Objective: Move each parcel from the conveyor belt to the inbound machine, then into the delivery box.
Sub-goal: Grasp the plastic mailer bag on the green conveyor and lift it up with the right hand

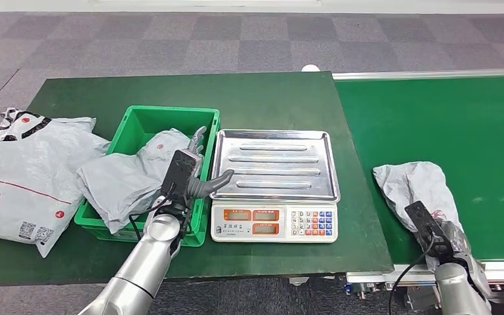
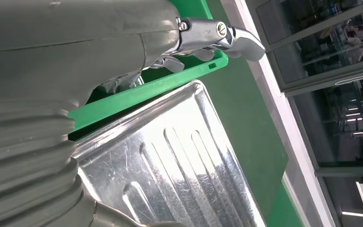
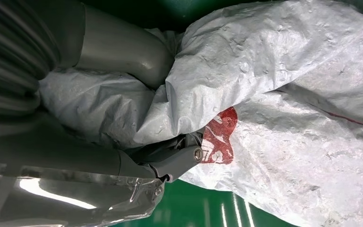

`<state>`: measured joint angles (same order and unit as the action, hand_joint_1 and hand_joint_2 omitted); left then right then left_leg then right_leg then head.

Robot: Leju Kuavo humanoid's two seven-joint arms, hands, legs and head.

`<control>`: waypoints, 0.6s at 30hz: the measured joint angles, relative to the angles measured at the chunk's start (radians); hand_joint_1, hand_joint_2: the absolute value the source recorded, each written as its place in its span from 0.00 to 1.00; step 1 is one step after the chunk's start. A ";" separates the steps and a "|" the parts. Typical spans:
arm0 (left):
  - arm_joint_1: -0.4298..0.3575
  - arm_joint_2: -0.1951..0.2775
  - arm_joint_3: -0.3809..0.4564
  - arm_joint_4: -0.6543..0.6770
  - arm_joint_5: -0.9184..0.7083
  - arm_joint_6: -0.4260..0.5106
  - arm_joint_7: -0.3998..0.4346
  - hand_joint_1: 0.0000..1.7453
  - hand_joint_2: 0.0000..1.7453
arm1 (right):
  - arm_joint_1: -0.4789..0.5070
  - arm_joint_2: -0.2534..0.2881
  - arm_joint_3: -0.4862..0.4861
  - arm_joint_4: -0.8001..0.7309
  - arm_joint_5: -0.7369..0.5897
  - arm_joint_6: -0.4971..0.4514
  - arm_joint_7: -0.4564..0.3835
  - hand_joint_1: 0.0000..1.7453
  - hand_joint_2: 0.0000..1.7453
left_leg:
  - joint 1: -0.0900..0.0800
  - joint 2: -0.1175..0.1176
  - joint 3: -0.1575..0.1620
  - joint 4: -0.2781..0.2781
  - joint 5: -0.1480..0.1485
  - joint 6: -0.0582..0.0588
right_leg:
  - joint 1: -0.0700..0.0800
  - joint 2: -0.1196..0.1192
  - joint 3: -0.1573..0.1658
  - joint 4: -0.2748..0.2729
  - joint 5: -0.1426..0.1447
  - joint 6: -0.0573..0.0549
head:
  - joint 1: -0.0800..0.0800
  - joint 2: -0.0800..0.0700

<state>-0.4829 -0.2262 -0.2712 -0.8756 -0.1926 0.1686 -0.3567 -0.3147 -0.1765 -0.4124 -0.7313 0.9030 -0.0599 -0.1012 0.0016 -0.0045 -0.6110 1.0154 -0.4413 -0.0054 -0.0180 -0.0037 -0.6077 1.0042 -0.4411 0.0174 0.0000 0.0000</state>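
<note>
On the green conveyor belt (image 1: 446,118) a crumpled grey plastic parcel bag with a red mark (image 1: 415,185) lies near the belt's front edge, and the right hand (image 3: 123,118) grips it, thumb and darker fingers pressed into its folds. The left hand (image 1: 190,172) holds nothing, its fingers spread above the rim between the green plastic delivery box (image 1: 146,123) and the inbound machine, a scale with a ribbed steel tray (image 1: 274,164) and a keypad front. A second grey parcel bag (image 1: 128,177) lies in the box, draped over its near-left wall. Both box and scale stand on the dark green bench (image 1: 249,92), where a large pale grey parcel (image 1: 20,170) lies at the left end.
</note>
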 joint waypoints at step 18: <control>-0.020 0.000 0.000 0.019 0.004 -0.011 -0.028 0.00 1.00 | -0.083 0.008 0.104 -0.033 0.020 -0.122 -0.098 1.00 1.00 | 0.000 0.000 -0.001 0.000 0.001 -0.001 | 0.000 0.001 0.000 0.001 0.001 0.000 | 0.000 0.000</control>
<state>-0.5027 -0.2259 -0.2708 -0.8568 -0.1889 0.1577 -0.3846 -0.3978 -0.1684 -0.3083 -0.7641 0.9225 -0.1819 -0.1995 0.0014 -0.0042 -0.6120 1.0153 -0.4402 -0.0060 -0.0181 -0.0028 -0.6082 1.0047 -0.4406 0.0172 0.0001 0.0000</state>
